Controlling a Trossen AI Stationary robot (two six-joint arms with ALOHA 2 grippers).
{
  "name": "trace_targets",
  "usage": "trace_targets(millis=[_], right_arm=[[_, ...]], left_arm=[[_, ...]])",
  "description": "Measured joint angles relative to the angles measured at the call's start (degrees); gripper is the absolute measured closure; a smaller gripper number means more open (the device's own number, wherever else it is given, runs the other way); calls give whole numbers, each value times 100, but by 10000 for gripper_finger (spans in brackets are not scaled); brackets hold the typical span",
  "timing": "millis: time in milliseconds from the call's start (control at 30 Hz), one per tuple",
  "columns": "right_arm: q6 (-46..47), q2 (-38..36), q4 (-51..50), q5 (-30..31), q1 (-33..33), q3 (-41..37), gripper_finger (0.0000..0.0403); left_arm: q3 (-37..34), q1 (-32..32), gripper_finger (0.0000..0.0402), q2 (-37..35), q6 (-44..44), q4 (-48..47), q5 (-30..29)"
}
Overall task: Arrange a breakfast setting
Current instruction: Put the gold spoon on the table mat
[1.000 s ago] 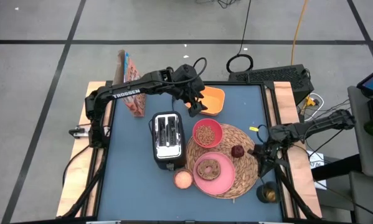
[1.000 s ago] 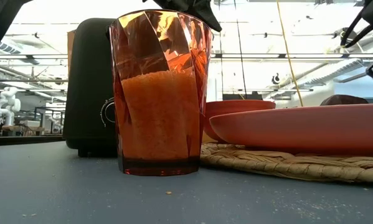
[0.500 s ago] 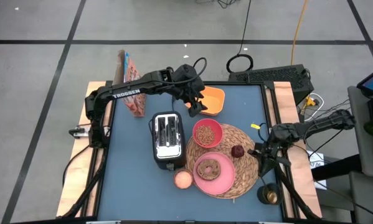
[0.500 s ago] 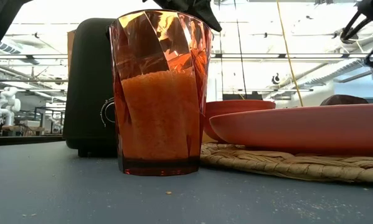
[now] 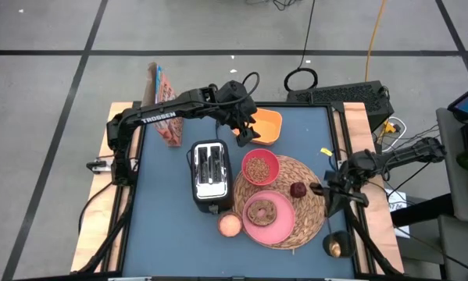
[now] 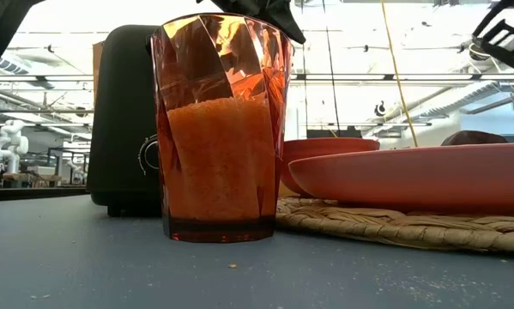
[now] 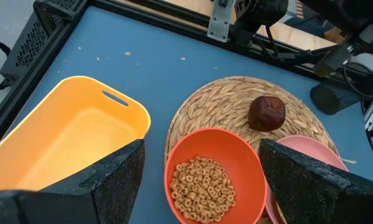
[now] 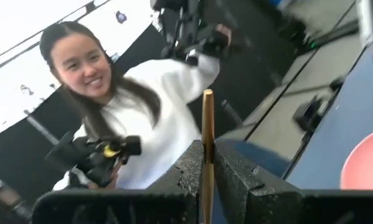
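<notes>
The blue desk (image 5: 163,226) is laid out for breakfast, and most of the setting is gathered on its right half. A black toaster (image 5: 210,175) is stood at the centre, beside the round woven straw placemat (image 5: 305,228), which serves as the base for the meal. On the mat the pink plate (image 5: 270,224) is set at the near side with the brown ring-shaped bread (image 5: 260,211) laid on it, and the smaller pink bowl (image 5: 260,166), filled with cereal rings, is placed at the far edge. The dark-red fruit (image 5: 298,190) is left on the bare weave to the right of them. An orange tub (image 5: 268,125) lies at the back of the desk, and an orange tumbler (image 5: 230,225) is stood just in front of the toaster.

The left hand (image 5: 244,134) is held above the tub's edge with its fingers spread wide, grasping nothing. The right hand (image 8: 208,177) is kept at the mat's right edge, clenched on a thin golden utensil handle (image 8: 207,149), probably cutlery meant to be laid beside the plate.
</notes>
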Motion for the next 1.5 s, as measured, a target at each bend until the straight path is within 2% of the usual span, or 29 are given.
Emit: trace_targets(millis=[200,500,600,700,833,1033,1167,1367,1500], right_arm=[[-957,0,387,1203,0,0,378],[-3640,-2,1661,3660,-2,0,378],[-4390,0,2161,4271,-2,0,378],[-5109,-1,2658,4505,-2,0,378],[-6062,-1,3205,4512,-2,0,378],[-7553,-1,3577,4573,-2,2,378],[-8379,0,3724,4995,-2,2,378],[-9095,-2,3966,5732,-2,2,378],[-9013,-2,4014,6039,-2,2,378]], left_arm=[[0,0,82,0,-2,109,0],[0,0,82,0,-6,542,0],[0,0,82,0,-8,637,0],[0,0,82,0,-11,656,0],[0,0,82,0,-82,655,0],[0,-12,82,0,-90,647,0],[0,-74,82,0,-101,651,0],[0,-210,82,0,-121,812,2],[0,-304,82,0,-118,1274,0]])
